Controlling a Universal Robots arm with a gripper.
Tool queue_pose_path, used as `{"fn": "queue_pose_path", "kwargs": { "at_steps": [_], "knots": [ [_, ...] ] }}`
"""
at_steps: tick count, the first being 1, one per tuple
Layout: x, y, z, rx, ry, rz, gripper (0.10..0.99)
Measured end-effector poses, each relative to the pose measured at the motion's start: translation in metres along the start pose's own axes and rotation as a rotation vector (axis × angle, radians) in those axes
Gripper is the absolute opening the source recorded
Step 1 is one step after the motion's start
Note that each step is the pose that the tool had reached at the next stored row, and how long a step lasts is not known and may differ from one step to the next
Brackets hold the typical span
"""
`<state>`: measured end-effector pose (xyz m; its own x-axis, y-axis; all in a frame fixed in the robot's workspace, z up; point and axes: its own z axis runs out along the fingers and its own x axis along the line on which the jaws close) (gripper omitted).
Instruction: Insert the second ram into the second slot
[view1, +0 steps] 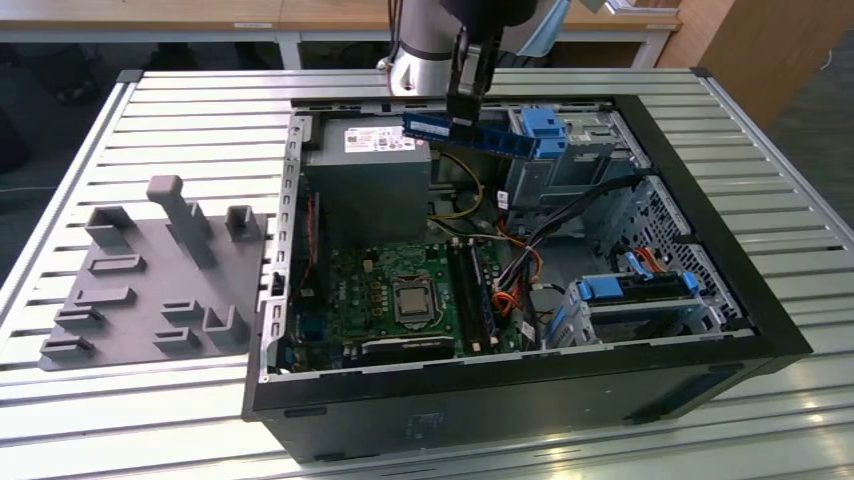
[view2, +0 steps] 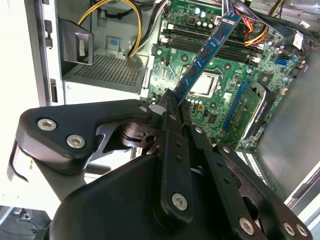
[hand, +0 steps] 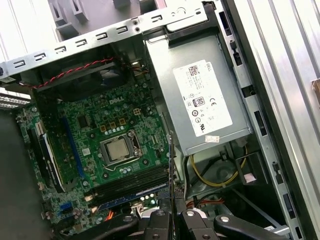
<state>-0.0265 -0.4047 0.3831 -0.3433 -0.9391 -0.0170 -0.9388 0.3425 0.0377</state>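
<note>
My gripper (view1: 467, 108) hangs above the back of the open computer case, shut on the second ram (view1: 475, 132), a thin blue stick held level over the power supply and drive cage. In the second wrist view the ram (view2: 205, 55) juts out from between the black fingers (view2: 169, 102), over the green motherboard. The first wrist view shows the ram (hand: 171, 165) edge-on as a thin dark line rising from the gripper (hand: 171, 216). The memory slots (view1: 470, 288) (view2: 210, 44) (hand: 135, 182) lie beside the processor, well below the stick and apart from it. One slot (hand: 130, 199) looks blue along its length.
The grey power supply (view1: 367, 170) sits under the gripper. Blue drive brackets (view1: 545, 130) (view1: 641, 285) and loose cables (view1: 514, 250) crowd the case on the exterior view's right. A grey fixture plate (view1: 147, 280) lies outside the case on the slatted table.
</note>
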Motion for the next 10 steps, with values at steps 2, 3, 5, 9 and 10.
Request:
{"fn": "queue_pose_path", "kwargs": {
  "at_steps": [2, 3, 5, 9, 10],
  "knots": [
    [0.0005, -0.0002, 0.0, 0.0, 0.0, 0.003, 0.141],
    [0.0006, -0.0002, 0.0, 0.0, 0.0, 0.004, 0.141],
    [0.0008, -0.0003, -0.0001, 0.0, -0.0001, 0.006, 0.141],
    [0.0015, -0.0006, -0.0001, 0.0, -0.0003, 0.01, 0.141],
    [0.0017, -0.0006, 0.0, 0.0, -0.0003, 0.012, 0.141]
  ]
}}
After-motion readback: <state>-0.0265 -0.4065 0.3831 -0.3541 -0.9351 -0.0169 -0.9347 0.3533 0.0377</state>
